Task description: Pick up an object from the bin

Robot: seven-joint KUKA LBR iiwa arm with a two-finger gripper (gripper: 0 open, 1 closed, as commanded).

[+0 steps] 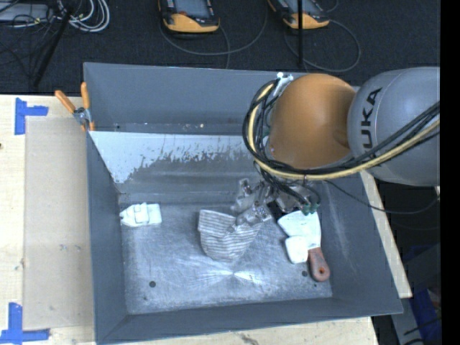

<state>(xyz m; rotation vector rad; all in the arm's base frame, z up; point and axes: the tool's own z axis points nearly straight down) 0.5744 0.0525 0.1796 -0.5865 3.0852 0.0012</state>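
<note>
Gripper low at striped cloth, mid-bin

Cloth (224,239): grey, finely striped, soft, crumpled into a rough wedge in the middle of the bin (100,192) floor. You'll find the gripper (248,210) down at its upper right edge; whether the claw is wide or closed you cannot tell. Orange cover (309,121), smooth and domed, sits above it with cables looped round it. White blocky piece (141,214) lies well apart to the left. Two white pieces (302,228) and a reddish-brown handle (319,266) lie just right of the cloth.
</note>
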